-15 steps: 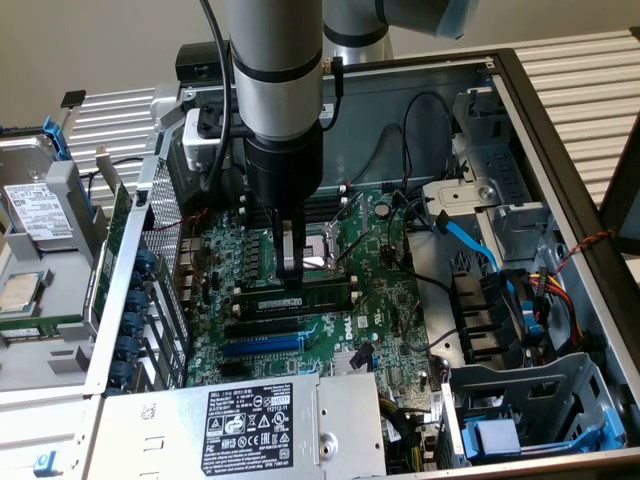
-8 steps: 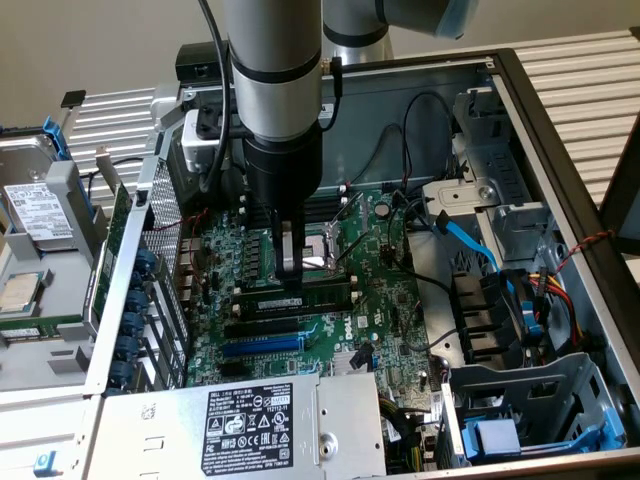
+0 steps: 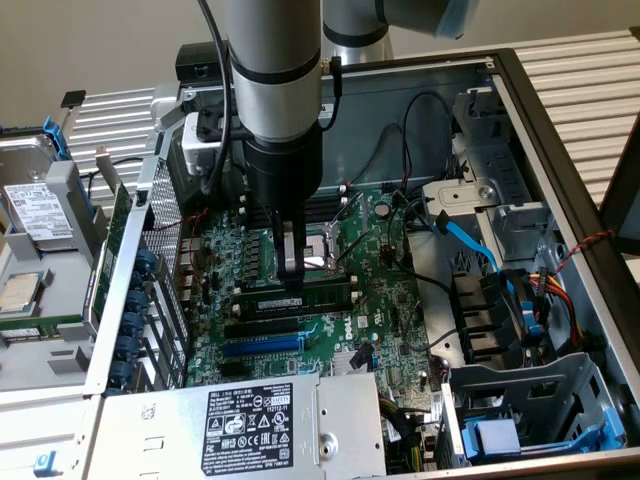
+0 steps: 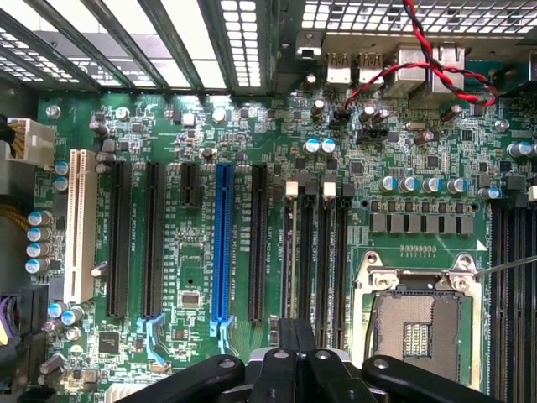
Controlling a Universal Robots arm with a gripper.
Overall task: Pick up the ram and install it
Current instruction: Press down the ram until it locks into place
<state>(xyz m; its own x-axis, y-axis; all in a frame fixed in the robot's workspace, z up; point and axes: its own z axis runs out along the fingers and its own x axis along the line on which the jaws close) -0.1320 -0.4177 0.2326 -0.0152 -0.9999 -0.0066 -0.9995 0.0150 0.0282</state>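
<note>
The ram (image 3: 290,302), a green stick with a small white label, lies along the black memory slots (image 3: 300,290) on the motherboard (image 3: 400,300), just below centre of the exterior frame. It runs lengthwise toward the exterior view's left and right and looks seated in a slot; how deep, can't tell.

The gripper (image 3: 292,280) hangs straight over the ram's middle with its fingers clenched together, nothing visibly pinched between them. The tip sits right at the stick's upper edge; contact can't be confirmed. In the wrist view the gripper (image 4: 295,336) shows as closed dark fingers over the ends of the memory slots (image 4: 323,252).

The CPU socket (image 3: 325,258) is just behind the gripper in the exterior view, metal frame shining; in the wrist view the CPU socket (image 4: 415,323) is beside the slots. The blue expansion slot (image 3: 262,345) is just below the ram, parallel to it; wrist view shows the blue expansion slot (image 4: 222,243) among black slots, with a white slot (image 4: 80,222) further out.

The power supply (image 3: 250,420), with a black label, is at lower centre. A blue cable (image 3: 470,240) is centre right. A red-and-black wire (image 4: 419,50) crosses the rear ports.
</note>
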